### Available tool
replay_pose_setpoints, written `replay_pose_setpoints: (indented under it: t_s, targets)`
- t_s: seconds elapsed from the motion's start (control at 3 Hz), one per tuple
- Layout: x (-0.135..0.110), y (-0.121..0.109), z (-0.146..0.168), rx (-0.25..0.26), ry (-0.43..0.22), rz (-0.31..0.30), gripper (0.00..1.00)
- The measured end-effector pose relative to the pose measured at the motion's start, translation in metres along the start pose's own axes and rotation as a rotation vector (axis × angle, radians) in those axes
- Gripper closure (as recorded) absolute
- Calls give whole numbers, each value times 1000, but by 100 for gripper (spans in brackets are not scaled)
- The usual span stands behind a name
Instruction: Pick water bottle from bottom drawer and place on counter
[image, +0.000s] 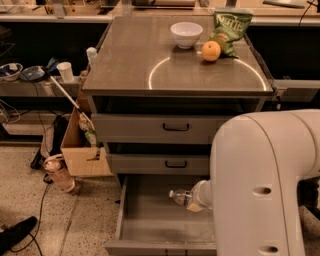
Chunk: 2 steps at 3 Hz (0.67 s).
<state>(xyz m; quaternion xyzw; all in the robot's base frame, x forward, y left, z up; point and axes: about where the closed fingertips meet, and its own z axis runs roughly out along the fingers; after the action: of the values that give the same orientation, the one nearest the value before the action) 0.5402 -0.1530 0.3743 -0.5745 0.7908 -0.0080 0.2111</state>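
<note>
Far left, cardboard box (80, 152) beside cabinet (130, 131). Centre, counter (130, 65) carrying bowl (186, 34), orange (211, 51) and chip bag (231, 26); below, bottom drawer (150, 222) pulled open. Over drawer tray, water bottle (180, 197) held sideways, cap to left, middle clamped in closed gripper (194, 200). Right, white arm (260, 185) covering most of gripper.

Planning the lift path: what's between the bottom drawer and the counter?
The camera view shows the upper drawer and middle drawer there. The gripper is down in the bottom drawer, at the water bottle.
</note>
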Motion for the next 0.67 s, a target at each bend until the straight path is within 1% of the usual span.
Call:
replay_pose_setpoints:
  t_s: [0.67]
  targets:
    - [0, -1, -1, 3, -2, 8, 100]
